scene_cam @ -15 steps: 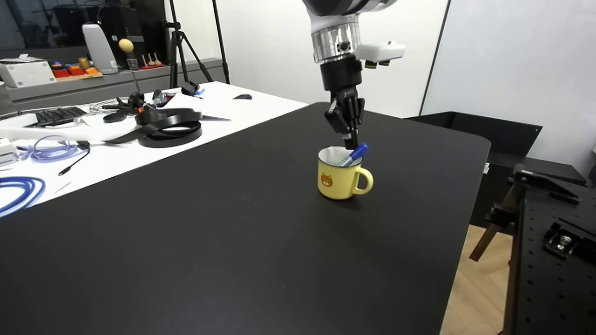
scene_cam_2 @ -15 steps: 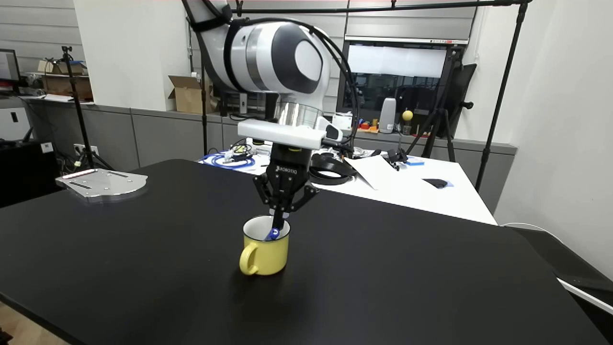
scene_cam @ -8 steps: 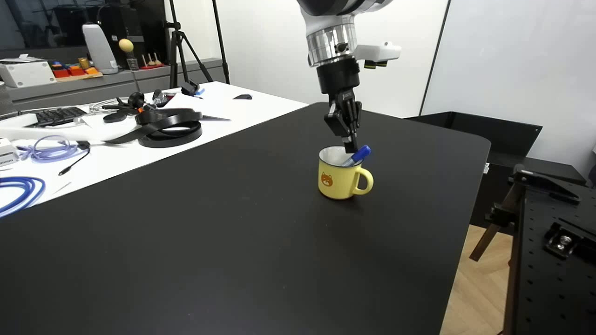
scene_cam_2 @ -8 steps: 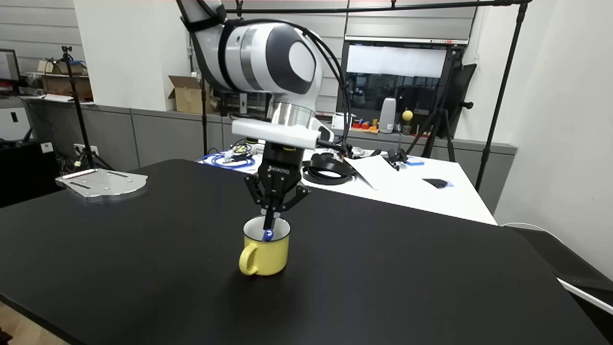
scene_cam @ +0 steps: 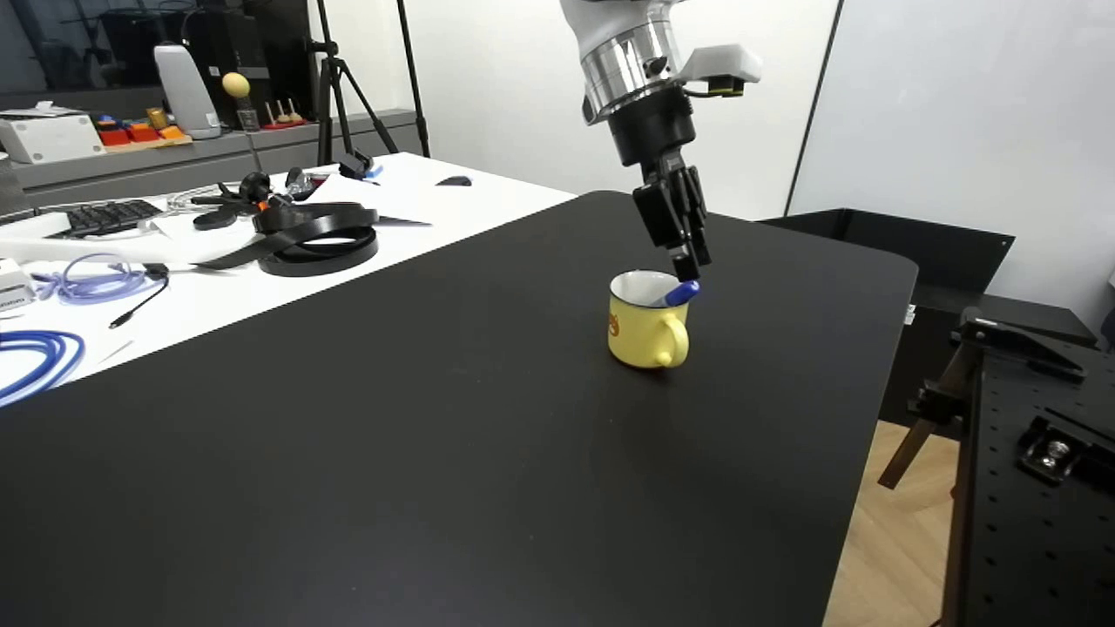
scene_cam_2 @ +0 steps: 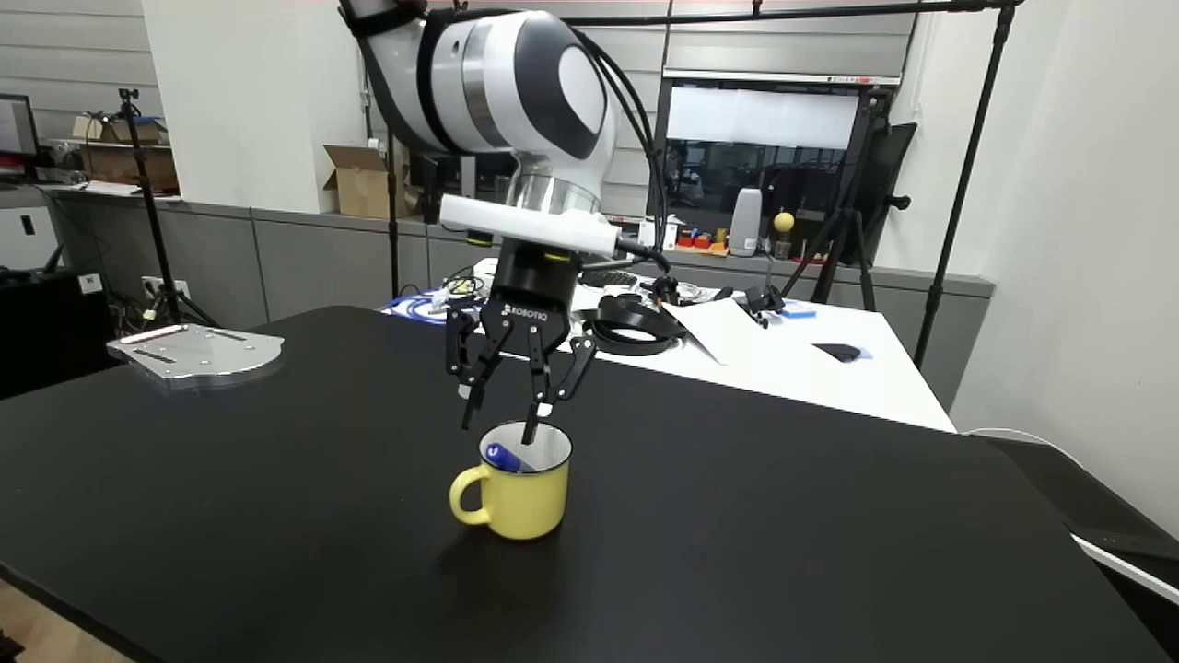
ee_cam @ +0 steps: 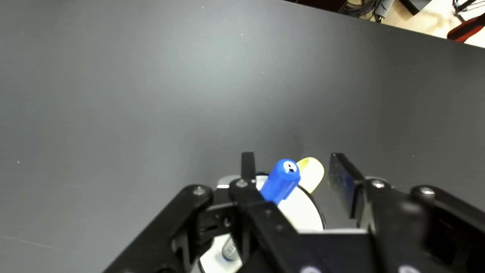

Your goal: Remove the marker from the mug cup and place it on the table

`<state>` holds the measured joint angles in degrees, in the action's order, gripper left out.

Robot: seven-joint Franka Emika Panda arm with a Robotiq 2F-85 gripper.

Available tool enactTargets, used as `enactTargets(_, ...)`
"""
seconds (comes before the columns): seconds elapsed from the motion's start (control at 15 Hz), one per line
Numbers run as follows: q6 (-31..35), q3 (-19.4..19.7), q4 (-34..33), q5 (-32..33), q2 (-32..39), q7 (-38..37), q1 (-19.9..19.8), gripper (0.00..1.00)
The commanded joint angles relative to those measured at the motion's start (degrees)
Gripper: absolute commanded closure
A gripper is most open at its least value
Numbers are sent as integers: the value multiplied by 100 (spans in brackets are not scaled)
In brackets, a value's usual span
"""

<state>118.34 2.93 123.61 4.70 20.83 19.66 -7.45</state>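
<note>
While the yellow mug cup (scene_cam_2: 532,506) stands upright on the black bench (scene_cam_2: 783,516), well in from the edges, the marker (scene_cam_2: 502,458) leans inside it, its blue end poking above the rim on the handle side. Over the mug cup the hand (scene_cam_2: 498,430) is spread, its two fingers well apart: in an exterior view one tip overlaps the mouth and the other hangs outside, on the handle side. From the wrist the blue end shows between the fingers; whether the nearer one touches the marker, I cannot tell. A silvery plate (scene_cam_2: 198,352) lies by one bench edge, near a rounded corner; a white desk (scene_cam: 488,198) runs along another.
</note>
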Motion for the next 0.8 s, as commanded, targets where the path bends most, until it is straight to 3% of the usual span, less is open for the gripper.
enactTargets(0.0, -225, 132, -25, 191, -217, -459, 51, 13)
enactTargets(0.2, -106, 222, -30, 161, -235, -1001, 62, 0)
enactTargets(0.73, 30, 191, -149, -31, 110, -1948, 175, 0)
